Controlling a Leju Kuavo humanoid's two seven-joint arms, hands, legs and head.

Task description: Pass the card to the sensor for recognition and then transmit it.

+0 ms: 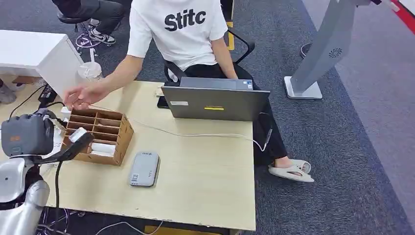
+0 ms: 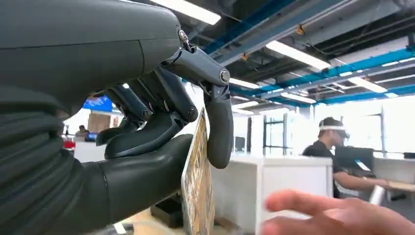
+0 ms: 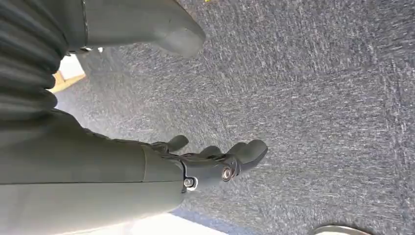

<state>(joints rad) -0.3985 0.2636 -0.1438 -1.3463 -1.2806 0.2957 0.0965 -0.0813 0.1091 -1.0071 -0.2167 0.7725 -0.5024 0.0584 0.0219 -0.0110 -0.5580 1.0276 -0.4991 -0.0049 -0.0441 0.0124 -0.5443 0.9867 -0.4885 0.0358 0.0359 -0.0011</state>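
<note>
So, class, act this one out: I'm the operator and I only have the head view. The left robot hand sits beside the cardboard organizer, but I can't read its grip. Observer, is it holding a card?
Observer: Yes. The left wrist view shows the left robot hand pinching a card, seen edge-on.
Operator: And the right robot hand?
Observer: The right robot hand hangs over grey carpet, fingers apart, holding nothing.
Operator: Anyone near the card?
Observer: A person's hand, blurred, reaches toward it without touching it.
</note>
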